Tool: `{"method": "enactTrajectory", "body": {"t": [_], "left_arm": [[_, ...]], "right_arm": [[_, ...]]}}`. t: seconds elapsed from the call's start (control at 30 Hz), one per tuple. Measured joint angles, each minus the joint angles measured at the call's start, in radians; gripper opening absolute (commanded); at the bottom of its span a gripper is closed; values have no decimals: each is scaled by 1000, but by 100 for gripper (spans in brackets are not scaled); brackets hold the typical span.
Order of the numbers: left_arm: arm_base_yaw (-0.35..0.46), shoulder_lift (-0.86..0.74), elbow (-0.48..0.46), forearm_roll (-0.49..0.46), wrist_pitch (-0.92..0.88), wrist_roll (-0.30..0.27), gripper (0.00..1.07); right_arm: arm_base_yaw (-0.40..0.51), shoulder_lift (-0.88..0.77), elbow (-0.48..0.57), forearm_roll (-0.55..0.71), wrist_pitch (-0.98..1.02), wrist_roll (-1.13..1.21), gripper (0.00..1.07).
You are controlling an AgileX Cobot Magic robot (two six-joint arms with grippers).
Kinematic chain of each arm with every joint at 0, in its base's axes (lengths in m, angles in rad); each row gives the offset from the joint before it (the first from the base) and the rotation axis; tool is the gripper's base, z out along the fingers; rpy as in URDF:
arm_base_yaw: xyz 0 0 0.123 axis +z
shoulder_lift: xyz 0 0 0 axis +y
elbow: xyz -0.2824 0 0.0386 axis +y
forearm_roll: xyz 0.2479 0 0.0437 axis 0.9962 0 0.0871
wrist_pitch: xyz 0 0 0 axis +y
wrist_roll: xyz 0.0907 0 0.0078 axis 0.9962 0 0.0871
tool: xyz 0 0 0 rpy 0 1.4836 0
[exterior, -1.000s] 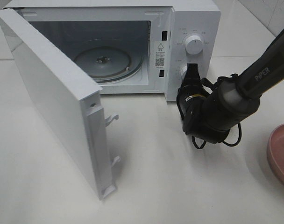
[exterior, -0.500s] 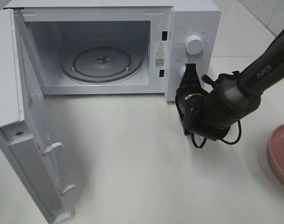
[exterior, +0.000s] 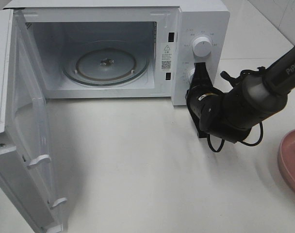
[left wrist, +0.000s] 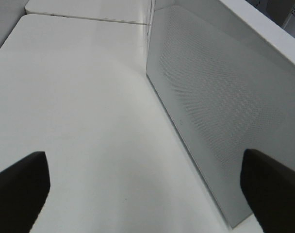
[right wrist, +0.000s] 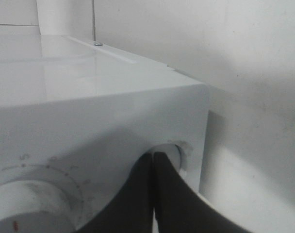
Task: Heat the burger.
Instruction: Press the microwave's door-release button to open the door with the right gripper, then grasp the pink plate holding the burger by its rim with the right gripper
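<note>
Although the task names a burger, we find none in any of the three views, so its position cannot be stated. At 9 o'clock in the high view, the microwave door (exterior: 21, 145) stands wide open, its latch hooks showing at 7 o'clock. The left gripper (left wrist: 147, 191) does not appear in that view. Its own camera shows it released, jaws spread wide with nothing between them, above the table (left wrist: 79, 107) just beside the door's meshed panel. At 11 o'clock the cavity is open to view and the glass turntable (exterior: 106, 63) is bare. At 1 o'clock sits the upper dial (exterior: 202, 47). Just below it, the right gripper (exterior: 200, 73) is clenched on nothing, its black fingers (right wrist: 138, 194) pressed together with the tips against the control panel. At 4 o'clock the pink plate (exterior: 294, 160) is cut by the frame edge, and the part that shows carries nothing. We judge the loading step not yet begun. We expect the burger to be light, soft and loosely stacked, with a glossy bun that may slip. A gentle grip across its sides, spanning both bun halves, should keep the layers together, whereas a hard squeeze risks crushing it.
</note>
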Motion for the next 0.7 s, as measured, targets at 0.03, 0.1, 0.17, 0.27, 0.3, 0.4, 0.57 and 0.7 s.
{"method": "enactTrajectory", "body": {"t": [0.03,0.1,0.17,0.27,0.3,0.4,0.57,0.7], "left_arm": [[0,0,0,0,0,0,100],[0,0,0,0,0,0,100],[0,0,0,0,0,0,100],[0,0,0,0,0,0,100],[0,0,0,0,0,0,100],[0,0,0,0,0,0,100],[0,0,0,0,0,0,100],[0,0,0,0,0,0,100]], "right_arm": [[0,0,0,0,0,0,0],[-3,-30,34,-11,19,-42,0],[-5,-38,41,-11,21,-52,0],[-8,-62,61,-12,46,-84,0],[-8,-62,61,-12,46,-84,0],[-9,-98,90,-13,95,-149,0],[-9,-164,121,-13,175,-283,0],[-10,-235,142,-14,289,-518,0]]}}
